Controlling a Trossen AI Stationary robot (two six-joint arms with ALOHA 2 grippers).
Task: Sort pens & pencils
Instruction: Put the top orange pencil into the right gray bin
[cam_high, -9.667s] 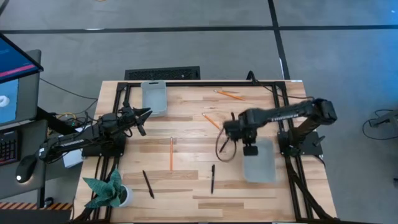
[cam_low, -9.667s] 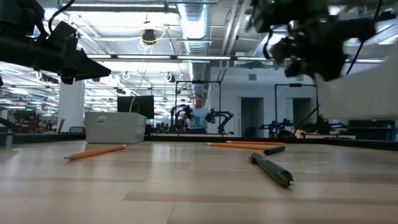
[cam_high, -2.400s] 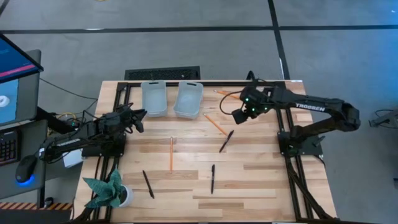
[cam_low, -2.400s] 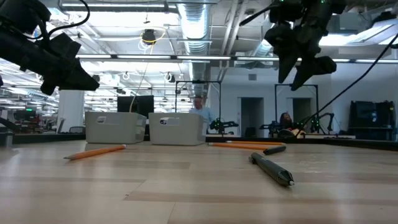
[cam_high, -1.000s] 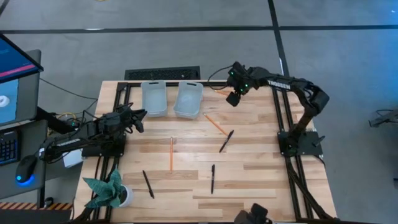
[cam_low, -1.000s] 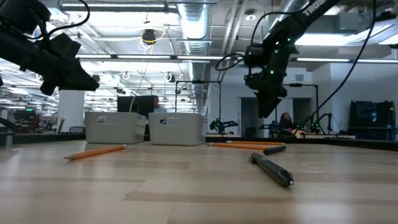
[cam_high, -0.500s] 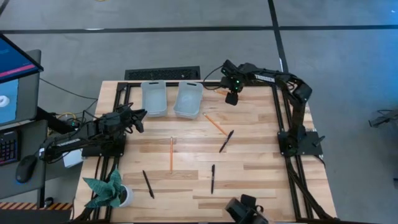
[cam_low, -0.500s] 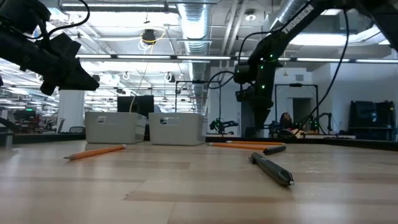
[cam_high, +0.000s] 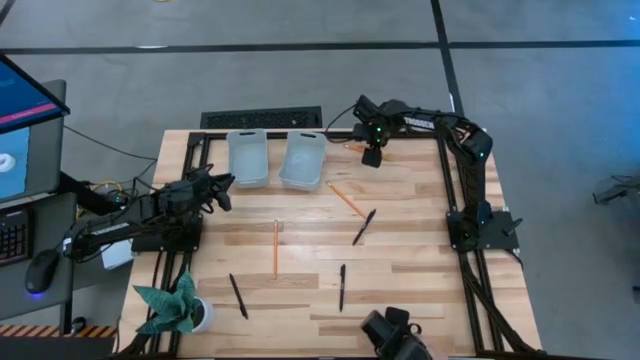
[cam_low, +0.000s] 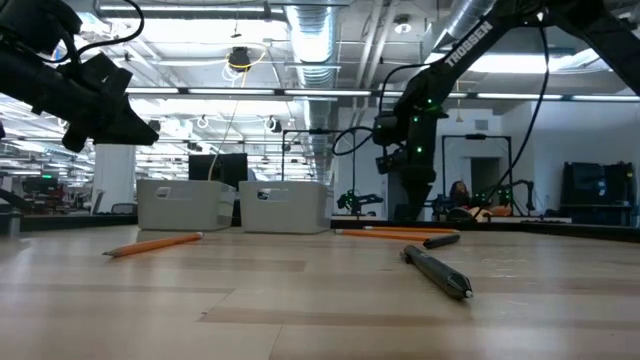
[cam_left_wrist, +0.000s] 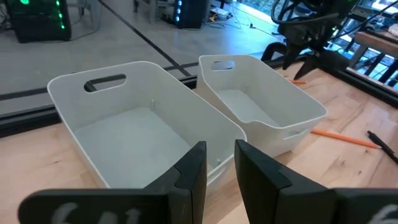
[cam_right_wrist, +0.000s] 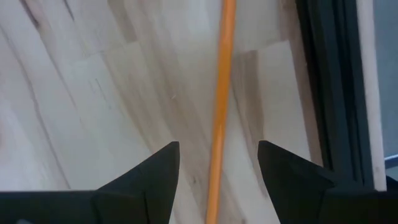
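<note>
**Three pencils, three pens left on the bench**

From above, the right hand (cam_high: 372, 153) hovers at the far edge over a slim orange wooden pencil (cam_high: 352, 147); thin black pens (cam_high: 364, 227) lie mid-bench (cam_high: 420, 260). The right wrist view alone shows wide fingers (cam_right_wrist: 146, 177) straddling that light, stiff, likely roll-prone stick; grip mid-shaft. The left hand (cam_left_wrist: 217, 171), narrow and empty, faces two white plastic bins (cam_left_wrist: 261, 99).

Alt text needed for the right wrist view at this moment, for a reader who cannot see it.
The right gripper hangs open just above the wooden table, its two dark fingers straddling a single orange pencil that lies between them, not yet gripped. A dark frame rail borders the table near the pencil.
</note>
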